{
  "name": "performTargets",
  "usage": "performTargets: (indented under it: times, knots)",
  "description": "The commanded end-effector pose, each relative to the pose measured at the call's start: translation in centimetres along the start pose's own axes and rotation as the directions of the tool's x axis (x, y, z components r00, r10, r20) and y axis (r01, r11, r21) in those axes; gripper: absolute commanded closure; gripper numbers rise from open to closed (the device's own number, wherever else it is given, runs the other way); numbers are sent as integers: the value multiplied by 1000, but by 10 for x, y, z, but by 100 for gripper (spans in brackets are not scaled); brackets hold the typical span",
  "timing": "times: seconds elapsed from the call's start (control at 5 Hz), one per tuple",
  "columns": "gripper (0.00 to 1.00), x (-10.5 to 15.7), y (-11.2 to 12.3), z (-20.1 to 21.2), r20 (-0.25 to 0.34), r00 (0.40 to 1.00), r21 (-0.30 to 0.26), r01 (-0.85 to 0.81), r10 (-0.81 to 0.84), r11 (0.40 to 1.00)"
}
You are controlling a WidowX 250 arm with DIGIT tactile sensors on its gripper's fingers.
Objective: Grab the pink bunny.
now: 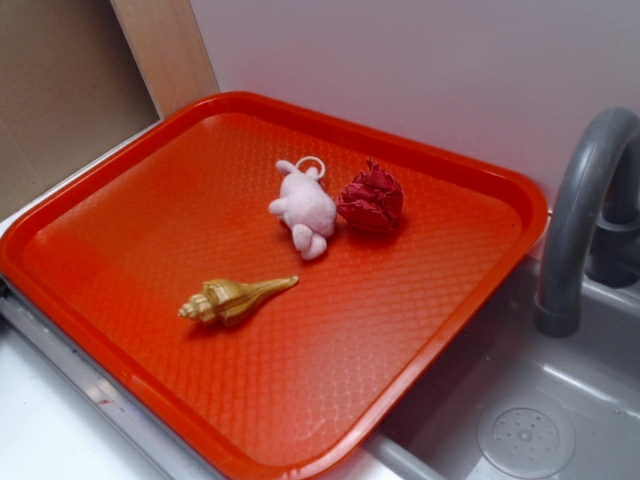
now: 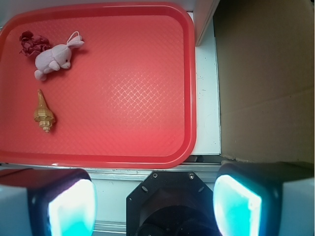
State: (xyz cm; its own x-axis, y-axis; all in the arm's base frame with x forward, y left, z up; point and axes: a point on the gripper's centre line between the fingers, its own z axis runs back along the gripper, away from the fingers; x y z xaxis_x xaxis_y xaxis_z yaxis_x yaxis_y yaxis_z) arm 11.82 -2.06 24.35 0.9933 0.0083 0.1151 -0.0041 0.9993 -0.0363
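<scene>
The pink bunny (image 1: 304, 207) is a small pale pink plush with a thin white loop. It lies on the red tray (image 1: 420, 330) toward the back, touching a dark red paper ball (image 1: 371, 199) on its right. In the wrist view the bunny (image 2: 53, 58) lies at the tray's upper left, far from my gripper (image 2: 155, 199). The gripper is open and empty. Its two pale blue pads (image 2: 73, 209) stand wide apart at the bottom of the view, outside the tray's near rim (image 2: 98, 160). The gripper does not show in the exterior view.
A golden spiral seashell (image 1: 235, 298) lies in front of the bunny; it also shows in the wrist view (image 2: 43, 113). A grey faucet (image 1: 580, 215) and sink (image 1: 520, 420) stand right of the tray. A cardboard panel (image 2: 266, 78) borders the tray.
</scene>
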Motion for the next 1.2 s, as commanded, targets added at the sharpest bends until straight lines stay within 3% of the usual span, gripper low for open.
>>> performTargets:
  times: [0.0, 0.2, 0.4, 0.6, 1.0]
  knots:
    - [0, 0, 0, 0, 0, 1000, 0, 0, 0, 1000]
    - [0, 16, -40, -6, 2, 1000, -43, 6, -6, 999]
    - [0, 33, -78, -13, 35, 995, -37, -89, 90, 995]
    - [0, 48, -100, -25, -30, 975, -71, -221, 220, 973]
    - [0, 90, -127, -66, -144, 787, -79, -613, 600, 786]
